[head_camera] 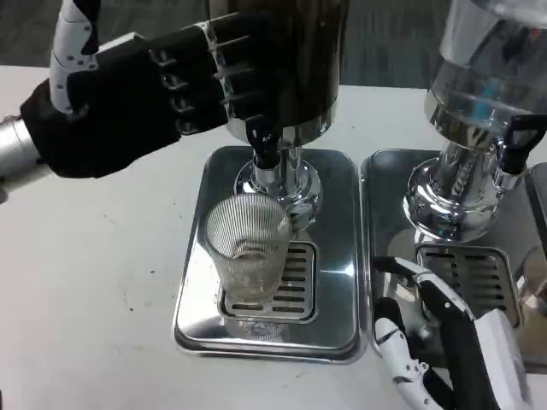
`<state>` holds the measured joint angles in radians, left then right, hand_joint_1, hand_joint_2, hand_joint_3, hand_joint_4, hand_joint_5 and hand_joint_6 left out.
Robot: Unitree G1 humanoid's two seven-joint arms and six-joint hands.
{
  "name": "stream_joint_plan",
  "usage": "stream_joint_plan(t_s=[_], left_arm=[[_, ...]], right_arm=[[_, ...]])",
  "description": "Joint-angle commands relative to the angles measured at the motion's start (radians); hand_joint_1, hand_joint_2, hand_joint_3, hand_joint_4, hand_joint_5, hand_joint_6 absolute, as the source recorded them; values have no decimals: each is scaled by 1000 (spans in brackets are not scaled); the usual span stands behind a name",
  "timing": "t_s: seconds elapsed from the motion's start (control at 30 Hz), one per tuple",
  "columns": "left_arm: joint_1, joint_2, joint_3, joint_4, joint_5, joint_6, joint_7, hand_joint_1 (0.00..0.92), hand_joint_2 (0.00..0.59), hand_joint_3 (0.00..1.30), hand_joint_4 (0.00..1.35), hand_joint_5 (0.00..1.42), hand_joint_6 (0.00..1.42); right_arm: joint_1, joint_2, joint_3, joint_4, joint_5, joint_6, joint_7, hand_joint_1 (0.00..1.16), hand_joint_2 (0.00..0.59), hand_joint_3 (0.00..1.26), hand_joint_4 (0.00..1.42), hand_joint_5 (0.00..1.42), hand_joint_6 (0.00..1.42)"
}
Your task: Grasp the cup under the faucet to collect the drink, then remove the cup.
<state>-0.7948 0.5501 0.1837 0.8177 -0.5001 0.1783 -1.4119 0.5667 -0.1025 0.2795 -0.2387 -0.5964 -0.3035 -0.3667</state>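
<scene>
A clear ribbed glass cup [249, 253] stands upright on the drip grate [296, 282] of a chrome dispenser tray [335, 213]. Just behind and above its rim hangs the black faucet tap [261, 143] on the chrome column [289, 179]. My left hand [141, 98] hovers at the upper left, palm dark, its fingers stretched toward the tap lever and the dispenser's dark tank [282, 51]; I cannot tell whether they touch it. My right hand [444, 342] lies low at the bottom right, beside the tray, fingers loosely apart and holding nothing.
A second dispenser [479, 128] with a clear tank stands at the right on its own chrome tray [389, 184], with a black tap [518, 141]. White table [94, 290] spreads to the left of the trays.
</scene>
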Motion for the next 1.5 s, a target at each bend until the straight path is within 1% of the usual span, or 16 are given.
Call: stream_joint_plan(t_s=[0.03, 0.3, 0.5, 0.57, 0.97, 1.03, 1.17, 1.33, 1.5], left_arm=[[-6, -37, -16, 1, 30, -22, 5, 0, 67, 143, 32, 88, 105], [7, -74, -33, -18, 68, -74, 8, 0, 65, 147, 31, 88, 106], [23, -94, -45, -42, 101, -158, 29, 0, 64, 152, 31, 88, 106], [27, -96, -53, -50, 112, -193, 34, 0, 63, 152, 31, 88, 106], [63, -102, -73, -77, 144, -317, 53, 0, 70, 153, 39, 99, 106], [69, -102, -79, -84, 144, -330, 56, 0, 70, 153, 40, 99, 106], [79, -101, -96, -97, 159, -384, 60, 0, 71, 159, 43, 100, 106], [84, -101, -103, -101, 174, -435, 64, 0, 71, 171, 53, 108, 106], [90, -102, -110, -103, 175, -447, 60, 0, 71, 172, 58, 109, 106]], right_arm=[[15, 5, -1, 5, 14, -14, -8, 247, 420, 326, 243, 195, 129], [29, 15, 0, 2, 17, -19, -12, 245, 420, 329, 245, 195, 129], [38, 15, -5, 0, 24, -22, -10, 244, 420, 333, 250, 195, 129], [39, 15, -5, -3, 23, -21, -10, 243, 420, 334, 253, 199, 129], [38, 18, -4, -6, 31, -22, -3, 243, 420, 335, 256, 205, 129], [37, 16, -4, -7, 34, -24, -1, 243, 420, 335, 256, 205, 129], [30, 11, -9, -5, 43, -23, 4, 242, 420, 335, 253, 205, 129], [28, 10, -9, -2, 46, -23, 6, 242, 420, 335, 249, 206, 129], [29, 7, -9, -4, 34, -22, 2, 242, 420, 335, 248, 200, 129]])
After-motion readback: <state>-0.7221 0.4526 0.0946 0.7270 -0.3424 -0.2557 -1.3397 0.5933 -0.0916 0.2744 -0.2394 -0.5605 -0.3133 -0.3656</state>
